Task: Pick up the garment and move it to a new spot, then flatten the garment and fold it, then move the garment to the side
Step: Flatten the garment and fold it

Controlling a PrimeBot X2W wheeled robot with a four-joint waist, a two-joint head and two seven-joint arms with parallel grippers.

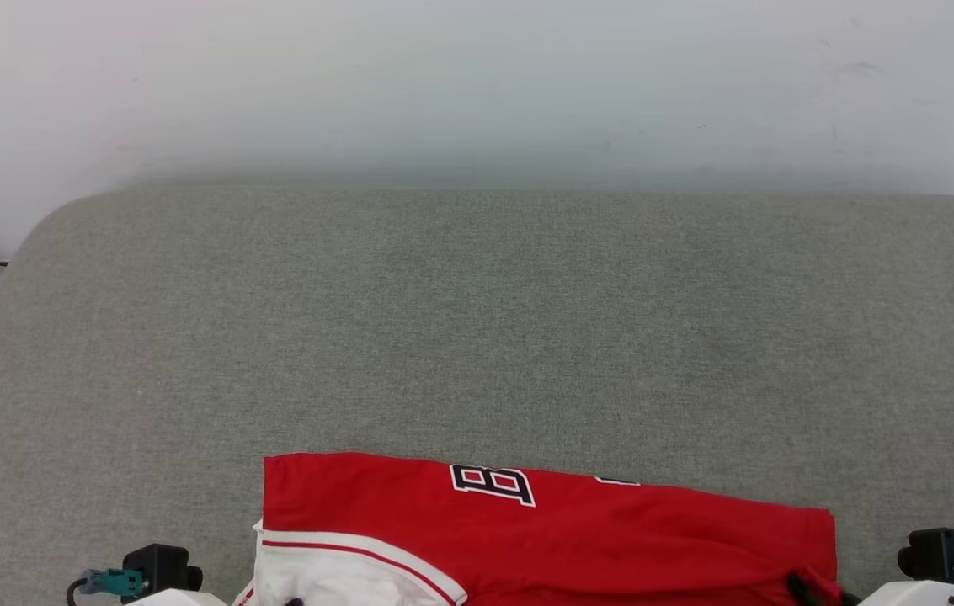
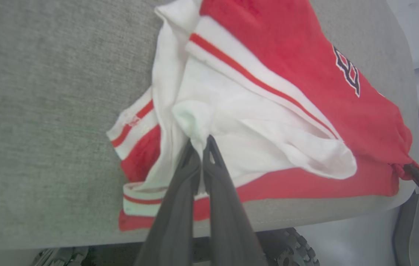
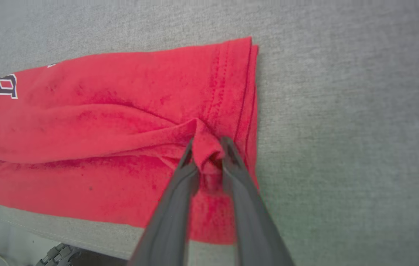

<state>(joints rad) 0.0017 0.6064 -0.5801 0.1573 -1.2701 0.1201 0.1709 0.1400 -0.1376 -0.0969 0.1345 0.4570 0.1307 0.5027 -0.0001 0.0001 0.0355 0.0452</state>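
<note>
Clamped in the left gripper (image 2: 200,143), fingers pressed together: a fold of white sleeve (image 2: 257,144) on the garment (image 1: 578,539). Pinched in the right gripper (image 3: 209,147), fingers a little apart: a raised tuft of red cloth just inside the hem (image 3: 248,92).

Between the two grips, laid out as a long red band across the near part of a grey padded surface (image 1: 477,320). Sleeve end to the left, hem end to the right, dark white-outlined lettering (image 1: 493,485) up along the far fold. Around the left grip, bunched white cloth and red-and-white striped trim (image 2: 135,127), rumpled rather than flat.

Close to the near edge of the padding in both wrist views, with just a thin grey strip showing below the red cloth. Beyond the far fold, a broad bare stretch of padding running up to a pale wall (image 1: 477,84). To the left of the band, more bare padding out to a rounded far corner; to the right, bare padding to the edge of the head view. Past the hem in the right wrist view, open grey cloth all the way across. Below the near edge, a knobby dark tyre (image 2: 290,244).
</note>
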